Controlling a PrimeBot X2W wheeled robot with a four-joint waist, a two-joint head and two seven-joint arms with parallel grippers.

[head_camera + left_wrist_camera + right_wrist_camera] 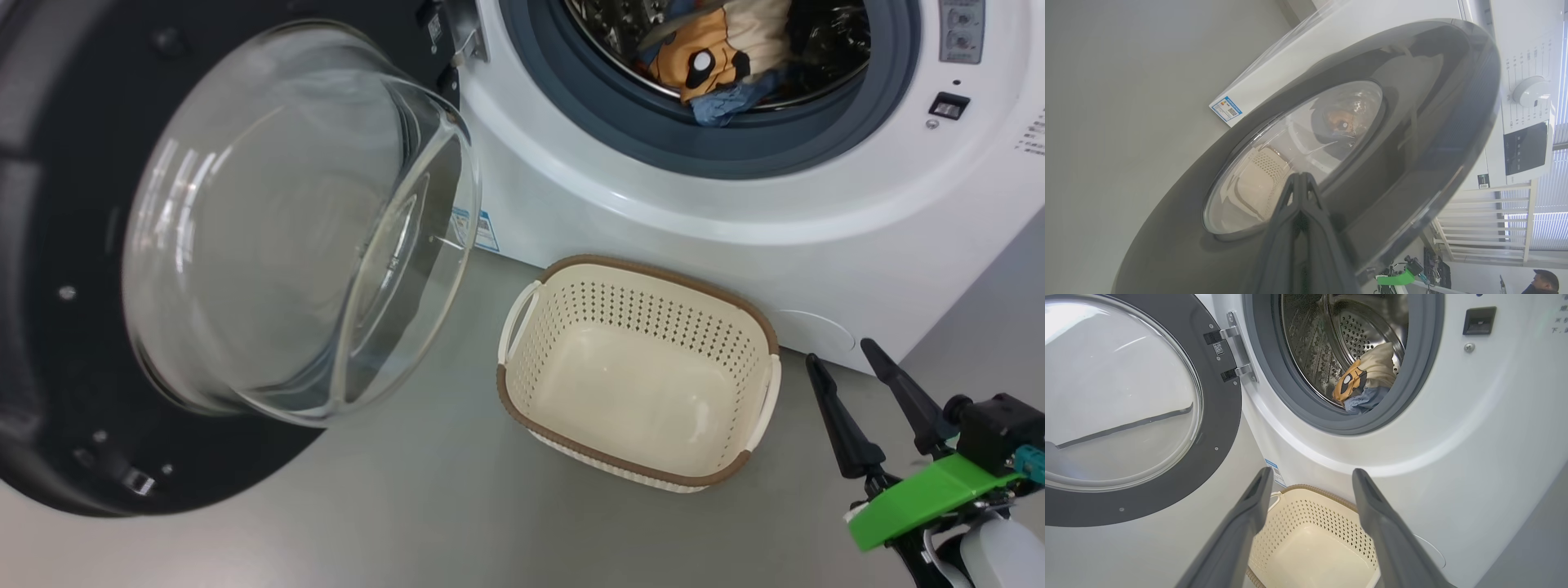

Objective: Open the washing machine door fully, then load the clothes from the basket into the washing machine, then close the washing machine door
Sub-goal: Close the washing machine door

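You have the clothes [718, 57] inside the washing machine [653, 212], low in its opening. The washing machine door [49, 367] stands open at the machine's left. Your right gripper [839, 351], jaws spread and holding nothing, is beside the basket [653, 273] in front of the machine. Your left gripper [1299, 179], jaws pressed together, points at the door's outer side.

- washing machine [653, 212]: white; gasket [710, 159] grey-blue; label [486, 230] blue.
- washing machine door [286, 229]: glossy blk rim, clear glass.
- basket [653, 273]: cream, dotted holes, brown woven-look rim.
- clothes [702, 61]: orange w/ blk-white patch, cream, lt blue.
- floor [408, 506]: grey.
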